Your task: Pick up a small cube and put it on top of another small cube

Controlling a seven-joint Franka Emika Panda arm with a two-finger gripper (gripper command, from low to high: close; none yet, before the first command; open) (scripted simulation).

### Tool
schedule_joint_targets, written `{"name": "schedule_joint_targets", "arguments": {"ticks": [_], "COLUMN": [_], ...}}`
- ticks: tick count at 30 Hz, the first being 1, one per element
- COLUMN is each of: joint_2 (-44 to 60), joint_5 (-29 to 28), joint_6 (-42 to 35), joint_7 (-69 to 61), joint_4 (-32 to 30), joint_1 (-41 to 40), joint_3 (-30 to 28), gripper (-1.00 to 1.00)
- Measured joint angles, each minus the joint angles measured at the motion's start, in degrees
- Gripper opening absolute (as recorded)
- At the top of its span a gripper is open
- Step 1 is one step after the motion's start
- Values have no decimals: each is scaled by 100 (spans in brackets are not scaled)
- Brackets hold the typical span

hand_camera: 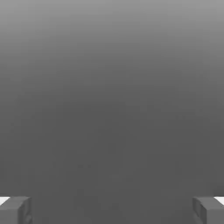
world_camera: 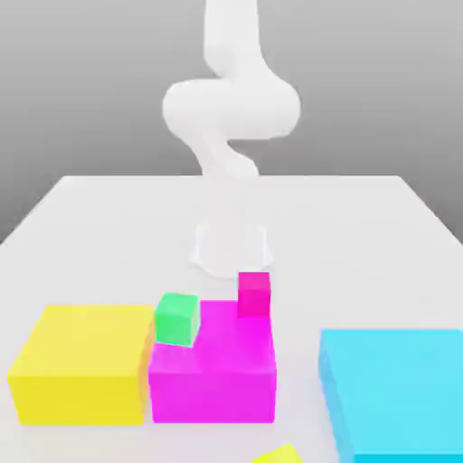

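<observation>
A yellow piece [world_camera: 280,455] lies nearest, at the desk's [world_camera: 108,217] front edge. The green cube [world_camera: 176,318] sits on the left edge of the magenta block [world_camera: 217,375]. The hand [hand_camera: 112,210] is wide open, empty; it should first find a small cube, then descend squarely.

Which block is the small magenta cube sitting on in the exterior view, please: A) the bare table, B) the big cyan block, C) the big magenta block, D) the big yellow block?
C: the small magenta cube rests on the back corner of the big magenta block, apart from the yellow and cyan blocks.
</observation>
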Motion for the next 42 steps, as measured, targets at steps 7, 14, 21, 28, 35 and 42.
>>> {"name": "schedule_joint_targets", "arguments": {"ticks": [7, 14, 21, 28, 35, 42], "joint_2": [1490, 2943, 4399, 5862, 7326, 7871], "joint_5": [-162, -252, -102, 294, 782, 910], "joint_6": [239, 477, 720, 958, 1329, 1712], "joint_7": [722, 1376, 1865, 2197, 2368, 2300], "joint_4": [350, 690, 1028, 1369, 1717, 1852], "joint_1": [-544, -933, -1411, -1769, -2218, -2286], "joint_3": [-61, -288, -531, -733, -759, -686], "gripper": [0, 0, 0, 0, 0, -100]}}
